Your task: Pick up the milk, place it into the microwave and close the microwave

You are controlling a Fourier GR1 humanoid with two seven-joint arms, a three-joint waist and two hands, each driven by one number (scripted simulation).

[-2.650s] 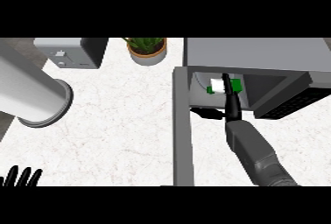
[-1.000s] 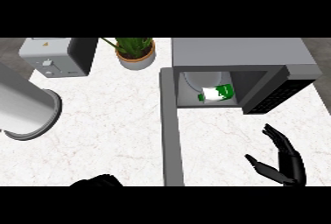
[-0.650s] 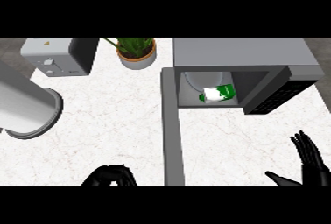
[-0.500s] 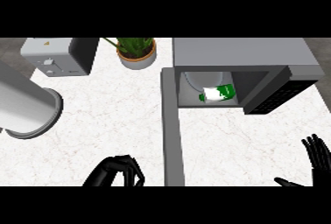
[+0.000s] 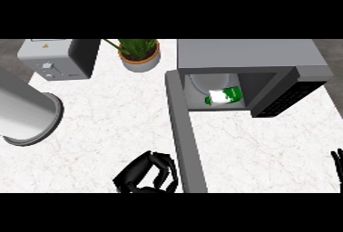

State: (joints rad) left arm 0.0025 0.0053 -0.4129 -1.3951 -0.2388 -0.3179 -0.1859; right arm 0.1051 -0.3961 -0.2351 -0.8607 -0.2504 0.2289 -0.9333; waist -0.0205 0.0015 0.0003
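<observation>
Head view: milk [image 5: 224,96] was seen inside the microwave [image 5: 248,52], door [image 5: 186,145] open; left hand [image 5: 147,174] was curled on nothing beside the door's edge; right hand [image 5: 337,159] was held straight-fingered at the right edge.

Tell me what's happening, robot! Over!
Left hand curled, empty, beside open door. Right hand at right edge. Milk inside microwave. Door not yet closed.

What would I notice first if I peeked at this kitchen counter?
The green-and-white milk carton, sitting inside the open microwave at the upper right. Next, the microwave's long door standing open toward you, with the black left hand curled beside its near end.
</observation>
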